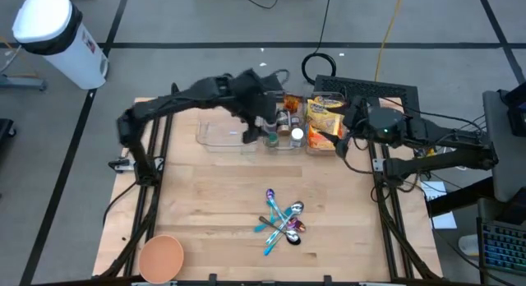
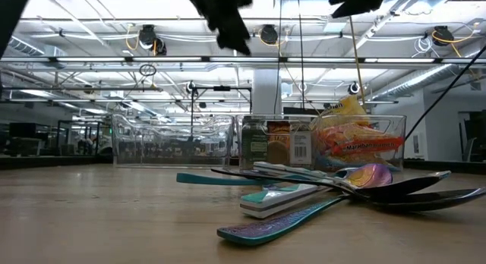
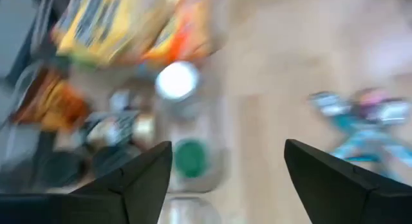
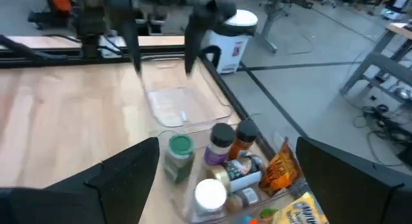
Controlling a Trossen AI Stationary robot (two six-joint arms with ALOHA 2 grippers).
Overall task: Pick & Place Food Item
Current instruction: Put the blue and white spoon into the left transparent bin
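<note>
The left pincer (image 1: pixel 251 130) hangs wide and empty directly above the green-lidded jar (image 1: pixel 272 138), which stands upright in the middle clear bin (image 1: pixel 283 145). The right pincer (image 1: pixel 343 131), also wide and empty, hovers beside the snack bags (image 1: pixel 325 115). The left arm seems nearer. Spoons (image 1: pixel 281 223) lie nearer on the table (image 1: pixel 205 204); a trash bin (image 1: pixel 62 38) stands beyond.

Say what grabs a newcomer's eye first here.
Both grippers hang open over the clear bins at the table's far edge: left gripper above the spice jars, right gripper by the snack bags. Nearer, a pile of shiny spoons lies mid-table.
</note>
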